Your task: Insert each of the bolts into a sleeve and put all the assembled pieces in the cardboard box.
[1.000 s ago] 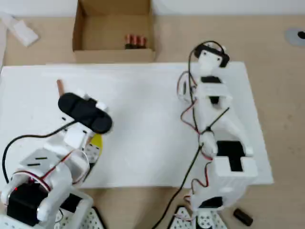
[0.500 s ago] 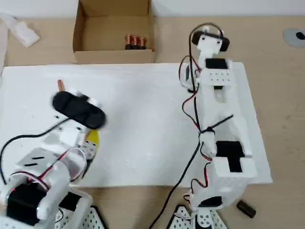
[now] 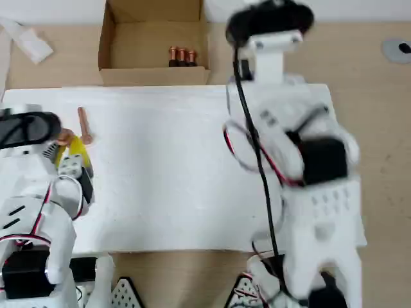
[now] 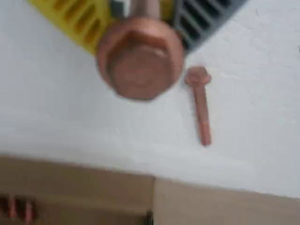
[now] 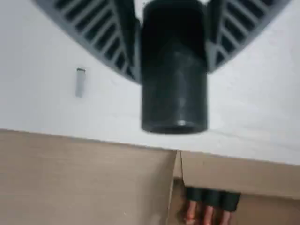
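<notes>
Over the last second the left gripper [image 3: 67, 142] had swung sideways to a spot out in front of the cardboard box [image 3: 154, 76], beyond its left corner. Its yellow and grey fingers were closed on the shank of a copper bolt [image 4: 140, 61], hex head pointing outward. A loose bolt [image 3: 83, 124] lay unmoved on the white sheet [image 3: 180, 173] just beside that gripper, on the side nearer the box. Inside the box, three assembled pieces [image 3: 181, 56] sat as before against the front wall, toward its right corner. The right arm had risen and stretched toward the box's right front corner. The right gripper [image 5: 174, 51] hung just short of the front wall, its fingers clamped on a black sleeve [image 5: 174, 89]. With one part in each gripper, the mating step looked ready, though the grippers stood well apart. The loose bolt would still need a sleeve afterwards.
</notes>
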